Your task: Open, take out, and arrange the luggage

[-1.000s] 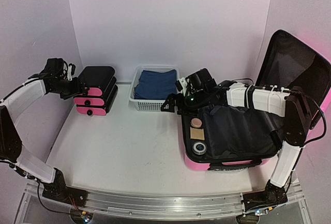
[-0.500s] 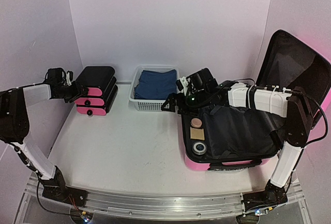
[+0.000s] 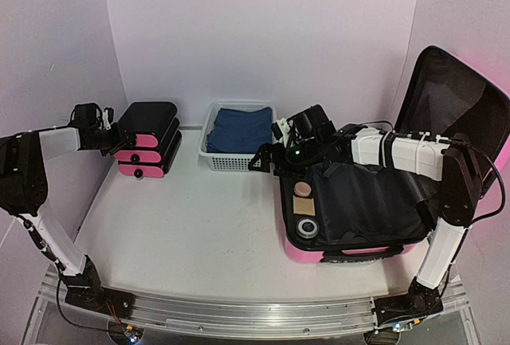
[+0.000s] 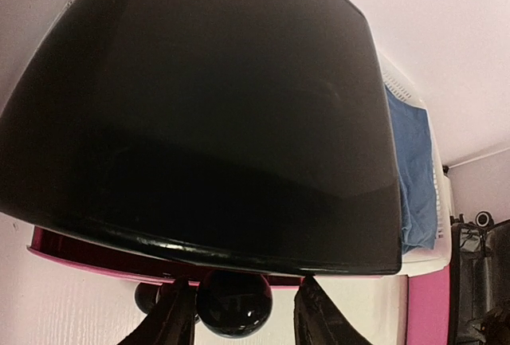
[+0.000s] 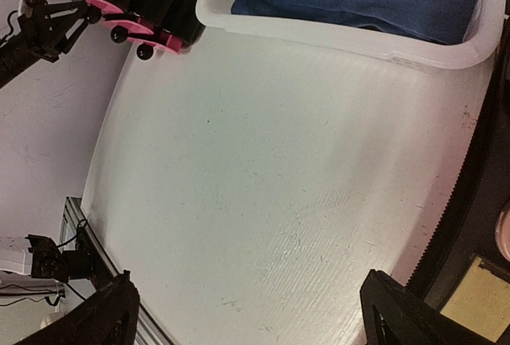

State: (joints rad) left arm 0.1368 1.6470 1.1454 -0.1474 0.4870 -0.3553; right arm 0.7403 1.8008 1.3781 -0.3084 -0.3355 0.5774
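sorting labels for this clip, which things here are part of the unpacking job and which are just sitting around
In the job: luggage, open; small items inside it; drawer unit, left gripper at its knob.
Idle for now, probably: white basket; blue cloth in it.

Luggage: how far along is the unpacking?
Done: the luggage is open, lid up, and blue cloth lies in the white basket. In hand: the left gripper straddles a knob on the drawer unit; the right gripper hangs open, empty, by the basket. Left: a round tin and tan pad in the luggage.
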